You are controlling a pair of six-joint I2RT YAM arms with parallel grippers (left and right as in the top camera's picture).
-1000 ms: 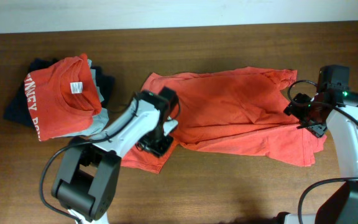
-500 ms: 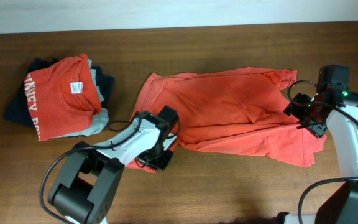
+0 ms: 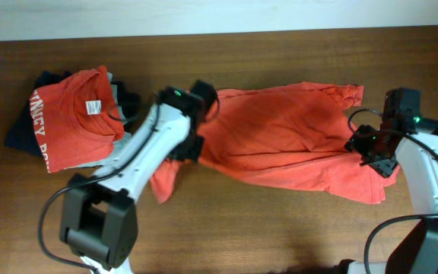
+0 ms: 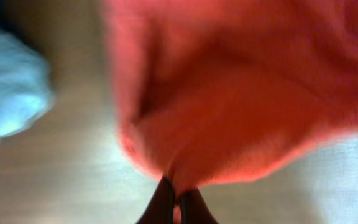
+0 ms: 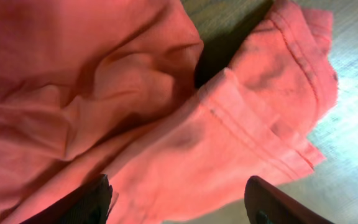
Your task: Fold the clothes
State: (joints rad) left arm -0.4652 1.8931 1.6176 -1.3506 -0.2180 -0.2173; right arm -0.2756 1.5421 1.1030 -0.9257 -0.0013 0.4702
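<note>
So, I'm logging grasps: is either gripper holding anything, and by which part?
The left gripper is shut on a bunched fold at the edge of the spread orange-red fabric T-shirt. The right gripper is open over it, holding nothing.

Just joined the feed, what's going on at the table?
The left gripper has its fingers pinched shut on the left end of a crumpled orange-red T-shirt on the brown wooden table. The right gripper hangs open over the shirt's right end. A folded stack of orange-red, grey-blue and navy garments sits at far left.
</note>
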